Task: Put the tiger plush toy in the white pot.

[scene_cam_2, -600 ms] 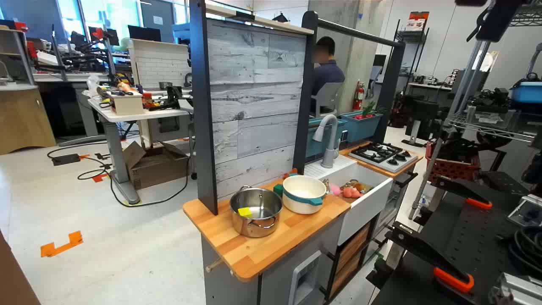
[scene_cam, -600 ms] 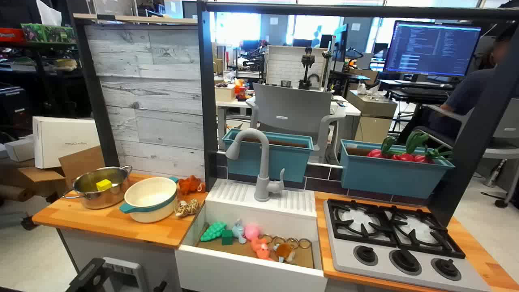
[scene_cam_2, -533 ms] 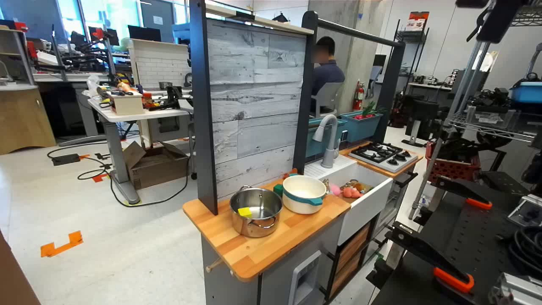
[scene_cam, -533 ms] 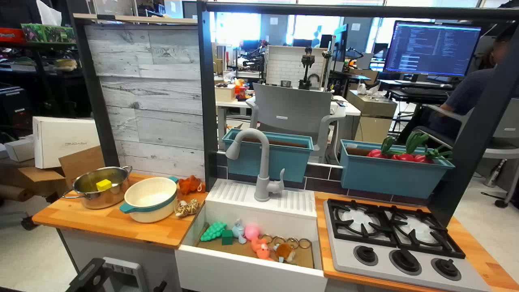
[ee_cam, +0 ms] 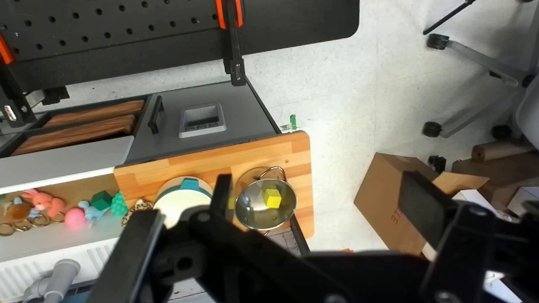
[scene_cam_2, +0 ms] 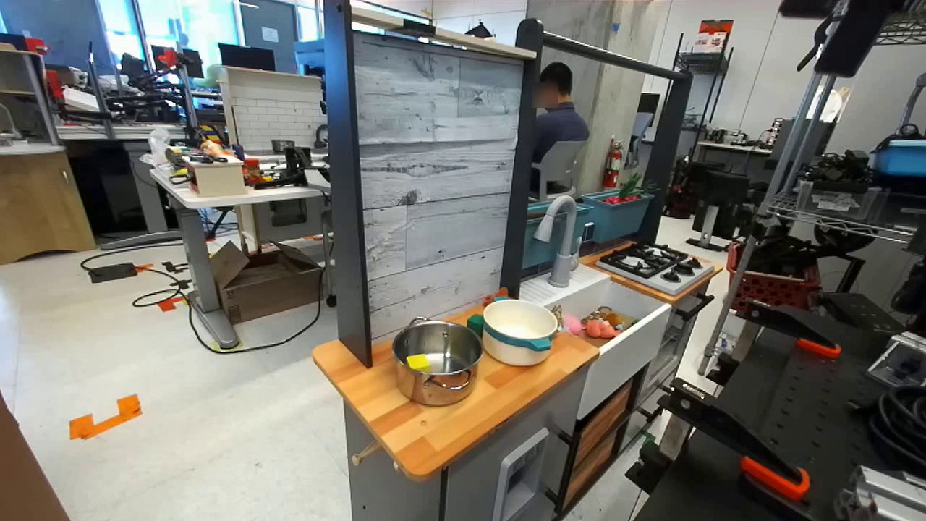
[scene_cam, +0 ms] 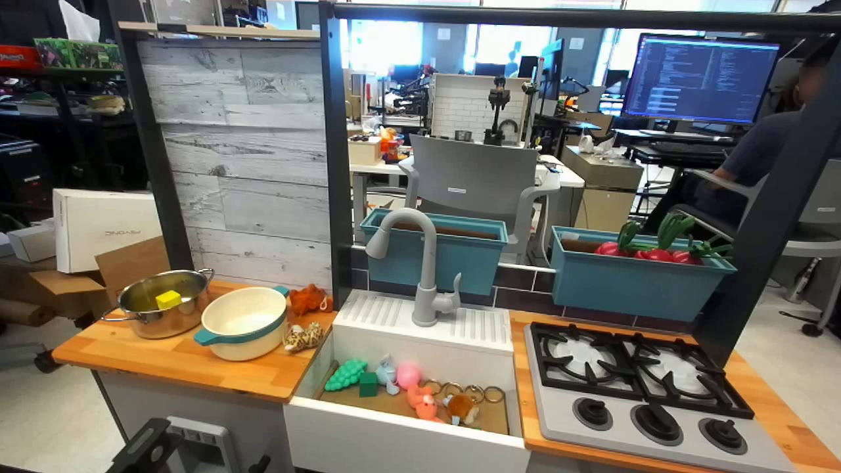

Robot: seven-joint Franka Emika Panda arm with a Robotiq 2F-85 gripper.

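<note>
Black end effector point(ee_cam: 318, 195) points downward, spread wide, the white pot point(ee_cam: 181, 205) well below

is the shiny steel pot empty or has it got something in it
Not empty: a yellow block shows inside the steel pot in both exterior views and the wrist view.

A wide, round, teal-handled, cream-white pot point(scene_cam: 243, 320) is stood upright on the wooden tabletop point(scene_cam: 174, 361); just beside it, at two o'clock in an exterior view, a small, bright-orange plush toy point(scene_cam: 307, 299) is seen lying.
</note>
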